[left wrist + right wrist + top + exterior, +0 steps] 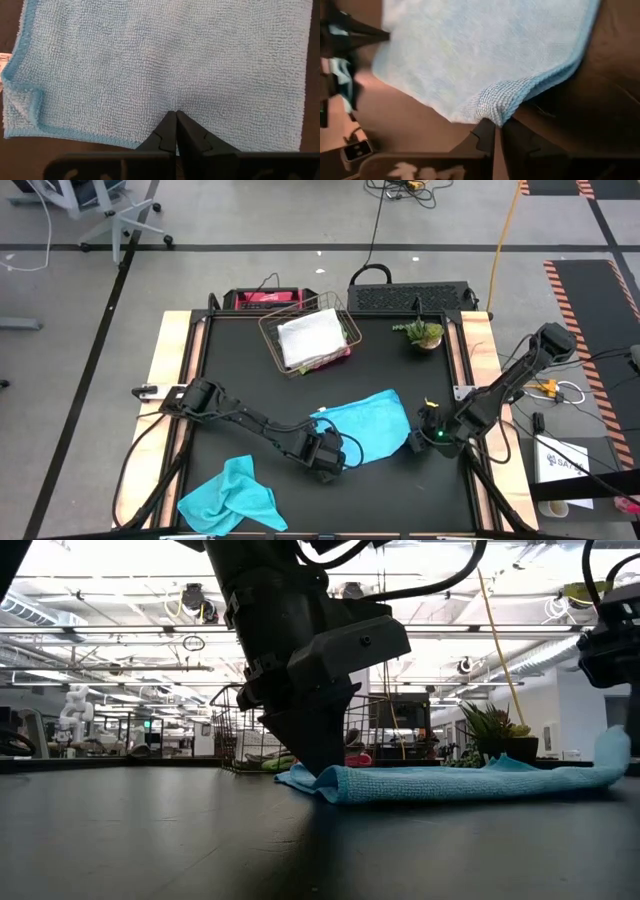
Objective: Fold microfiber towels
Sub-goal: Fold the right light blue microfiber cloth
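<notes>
- Your left pincer (335, 452) is pinching the flat turquoise towel (372, 423) at its near edge, fingers together.
- Your right pincer (418, 439) is clamping that towel's corner nearer the surface's right edge.

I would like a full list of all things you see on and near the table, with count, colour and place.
flat towel: one, turquoise, table middle, between both grippers
crumpled towel: one, turquoise, near left corner of the table
basket: one, copper wire, far side of the table, holds a grey-white towel with green and pink cloth under it
plant: one, green, far right of the table
table: one, black top, light wood edges
left gripper: shut on the flat towel's near edge
right gripper: shut on the flat towel's right corner, lifting it a little
</notes>
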`<state>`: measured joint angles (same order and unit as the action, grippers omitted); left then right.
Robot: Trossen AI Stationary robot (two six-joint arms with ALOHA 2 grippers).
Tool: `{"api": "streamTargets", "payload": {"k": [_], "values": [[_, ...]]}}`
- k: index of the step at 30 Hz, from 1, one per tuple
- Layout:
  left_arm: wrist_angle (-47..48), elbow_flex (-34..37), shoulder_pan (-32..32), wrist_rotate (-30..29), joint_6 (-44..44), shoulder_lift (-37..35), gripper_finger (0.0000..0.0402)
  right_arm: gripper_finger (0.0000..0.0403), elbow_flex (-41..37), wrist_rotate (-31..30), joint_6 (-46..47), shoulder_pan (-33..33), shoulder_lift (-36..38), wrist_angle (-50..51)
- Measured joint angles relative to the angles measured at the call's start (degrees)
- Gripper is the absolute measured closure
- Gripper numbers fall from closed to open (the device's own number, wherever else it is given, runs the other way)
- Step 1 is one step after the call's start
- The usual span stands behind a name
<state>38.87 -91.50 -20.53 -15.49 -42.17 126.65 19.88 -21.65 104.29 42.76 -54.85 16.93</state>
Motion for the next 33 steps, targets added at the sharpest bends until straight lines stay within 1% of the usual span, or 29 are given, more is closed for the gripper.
{"api": "streamTargets", "payload": {"k": [3,7,10,15,18,22,25,28,30,33], "values": [[0.0,0.0,0.0,0.0,0.0,0.0,0.0398,0.0391,0.0,-0.7,-1.1,0.0,0.0,-2.1],[0.0,0.0,0.0,0.0,0.0,0.0,0.0385,0.0381,0.1,1.1,-4.6,0.0,0.0,-4.5],[-0.1,0.0,0.0,0.0,0.0,0.0,0.0383,0.0361,0.1,3.1,-5.5,0.0,0.0,-4.6],[-0.1,0.0,0.0,0.0,-0.2,0.0,0.0398,0.0317,0.1,8.3,-5.1,0.0,0.1,-1.9],[-0.1,0.0,0.0,0.0,-0.5,0.0,0.0392,0.0296,0.1,8.4,-2.5,0.0,0.1,2.1],[-0.1,0.0,0.0,0.0,-0.6,0.0,0.0384,0.0276,0.1,8.4,-0.4,0.0,0.1,4.3],[-0.1,0.0,0.0,0.0,-0.6,0.0,0.0392,0.0268,0.1,9.1,0.0,0.0,0.1,4.6],[-0.1,0.0,0.0,0.0,-0.4,0.0,0.0398,0.0266,0.2,13.2,0.1,0.0,0.1,4.6],[-0.1,0.0,0.0,0.0,-0.4,0.0,0.0393,0.0266,0.2,15.8,0.1,0.0,0.1,4.7],[-0.1,0.0,0.0,0.0,-0.4,0.0,0.0381,0.0266,0.2,16.3,0.2,0.0,0.4,4.3]]}}
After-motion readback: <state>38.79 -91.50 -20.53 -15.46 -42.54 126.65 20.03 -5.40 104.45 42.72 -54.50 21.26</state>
